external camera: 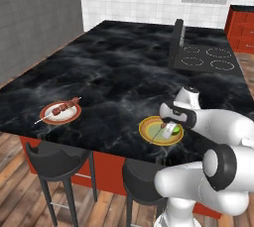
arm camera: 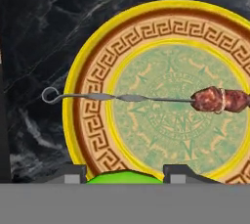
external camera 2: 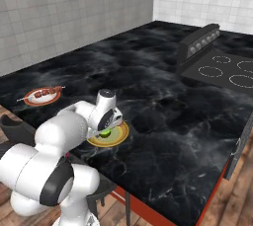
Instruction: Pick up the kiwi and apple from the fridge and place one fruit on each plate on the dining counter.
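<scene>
kiwi (arm camera: pixel 124 176) round, between fingers (arm camera: pixel 72 174), above yellow-rimmed plate (arm camera: pixel 88 96)

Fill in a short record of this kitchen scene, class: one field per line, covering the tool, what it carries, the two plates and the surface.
tool: shut on the kiwi, above the yellow-rimmed plate
kiwi: bright green, between the fingertips
yellow-rimmed plate: near counter edge, holds a meat skewer
red-rimmed plate: further left, also holds a skewer
dining counter: black marble pattern, red base
stovetop: far end, four ring burners
</scene>
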